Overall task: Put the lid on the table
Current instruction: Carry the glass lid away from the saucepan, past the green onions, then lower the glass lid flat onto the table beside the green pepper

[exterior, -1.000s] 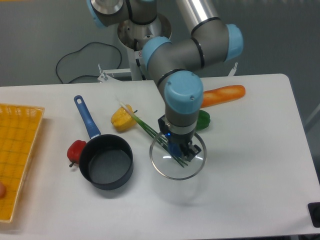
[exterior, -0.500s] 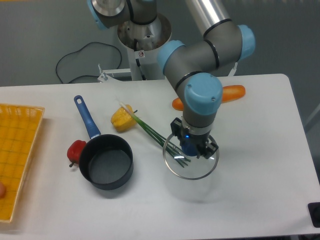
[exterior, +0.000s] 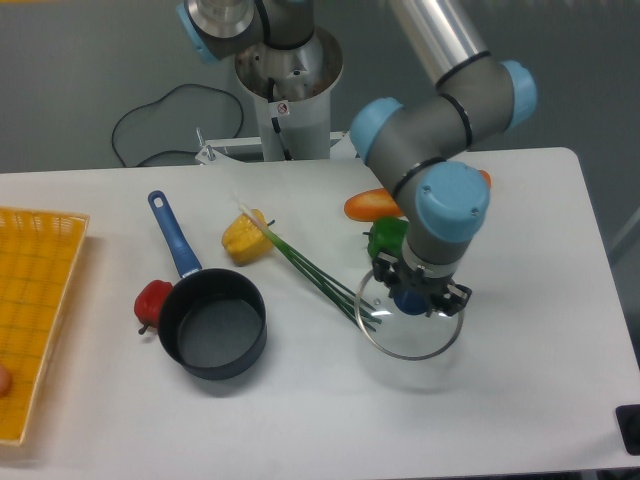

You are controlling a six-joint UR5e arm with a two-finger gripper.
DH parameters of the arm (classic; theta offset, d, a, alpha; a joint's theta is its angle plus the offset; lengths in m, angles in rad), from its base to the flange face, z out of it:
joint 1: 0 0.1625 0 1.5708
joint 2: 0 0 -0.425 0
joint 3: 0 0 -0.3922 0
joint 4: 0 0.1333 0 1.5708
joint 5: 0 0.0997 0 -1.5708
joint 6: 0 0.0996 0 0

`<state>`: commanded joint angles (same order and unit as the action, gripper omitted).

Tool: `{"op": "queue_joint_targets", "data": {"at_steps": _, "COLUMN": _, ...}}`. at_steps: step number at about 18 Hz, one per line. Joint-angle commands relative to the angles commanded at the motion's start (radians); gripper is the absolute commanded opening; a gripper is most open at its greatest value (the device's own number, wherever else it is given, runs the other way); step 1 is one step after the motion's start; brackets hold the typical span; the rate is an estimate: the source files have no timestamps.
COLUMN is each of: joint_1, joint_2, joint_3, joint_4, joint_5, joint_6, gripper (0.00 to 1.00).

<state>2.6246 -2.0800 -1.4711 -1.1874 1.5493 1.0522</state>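
The lid (exterior: 408, 332), a clear glass disc with a silver rim and a blue knob, hangs level a little above the white table (exterior: 520, 300), right of centre. My gripper (exterior: 412, 297) points straight down and is shut on the lid's blue knob. The lid's left edge lies over the tips of the green onion stalks (exterior: 318, 273). The uncovered dark saucepan (exterior: 213, 323) with a blue handle stands to the left.
A yellow pepper (exterior: 245, 236) lies behind the saucepan and a red pepper (exterior: 152, 302) at its left. A green pepper (exterior: 386, 238) and a carrot (exterior: 372, 204) lie just behind the gripper. A yellow mesh tray (exterior: 35, 300) sits at the left edge.
My gripper has carried the lid to the right, away from the saucepan, over the onion tips. The carrot and green pepper have come partly out from behind the arm.
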Motion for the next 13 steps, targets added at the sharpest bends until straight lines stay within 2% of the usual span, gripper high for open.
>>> {"op": "queue_joint_targets", "data": {"at_steps": 4, "joint_1": 0.002, "joint_2": -0.034, "joint_3": 0.009, "joint_4": 0.054, "joint_5": 0.002, "joint_6": 0.018, "gripper": 0.53}}
{"op": "queue_joint_targets", "data": {"at_steps": 13, "joint_1": 0.028, "joint_2": -0.06, "joint_3": 0.003, "joint_4": 0.089, "joint_5": 0.014, "joint_6": 0.215, "gripper": 0.53}}
